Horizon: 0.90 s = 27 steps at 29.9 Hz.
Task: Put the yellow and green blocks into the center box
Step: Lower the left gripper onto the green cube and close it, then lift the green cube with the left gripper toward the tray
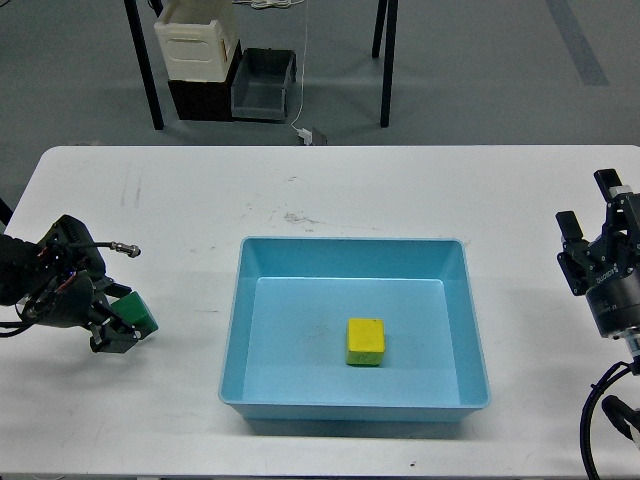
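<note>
A large shallow light-blue plastic tray (262, 330) sits at the middle of a white surface (400, 190). 1 small bright yellow cube (365, 341) rests on the tray floor, slightly right of center. At the left, outside the tray, the left end effector (120, 325) is clamped around 1 small dark green cube (137, 312). The right end effector (592, 222) hovers near the right edge, its fingers spread with nothing between them.
</note>
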{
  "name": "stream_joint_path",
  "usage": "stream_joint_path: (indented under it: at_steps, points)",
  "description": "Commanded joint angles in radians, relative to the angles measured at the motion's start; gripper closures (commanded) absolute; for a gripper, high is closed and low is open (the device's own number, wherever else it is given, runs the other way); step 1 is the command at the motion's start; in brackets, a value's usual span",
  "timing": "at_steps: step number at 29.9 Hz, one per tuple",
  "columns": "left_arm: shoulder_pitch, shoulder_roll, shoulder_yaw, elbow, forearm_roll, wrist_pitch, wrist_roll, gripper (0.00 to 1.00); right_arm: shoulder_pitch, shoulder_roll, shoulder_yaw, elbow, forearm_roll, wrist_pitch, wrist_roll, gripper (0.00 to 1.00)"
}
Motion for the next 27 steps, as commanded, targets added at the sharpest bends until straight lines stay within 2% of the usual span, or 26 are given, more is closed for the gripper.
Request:
stream_joint_path:
  at_steps: [1,4,11,18,27]
  points:
    - [0.000,0.000,0.000,0.009,0.000,0.001,0.000,0.34,0.000,0.000,0.000,0.000,0.000,0.000,0.000,0.02]
    - [0.002,0.000,0.001,0.035,0.000,0.001,0.000,0.46,-0.002,0.000,0.000,0.000,0.000,0.000,0.000,0.02]
    - [0.002,0.006,0.001,0.045,0.000,0.006,0.000,0.66,-0.005,0.000,-0.001,0.000,0.000,0.000,0.000,0.02]
    - [-0.061,0.017,-0.012,0.046,-0.055,0.096,0.000,0.70,-0.005,0.000,-0.003,0.000,0.000,0.000,0.000,0.02]
    - [-0.314,0.031,-0.009,0.035,-0.158,0.088,0.000,0.70,-0.021,0.000,-0.001,0.001,0.000,0.000,0.000,0.02]
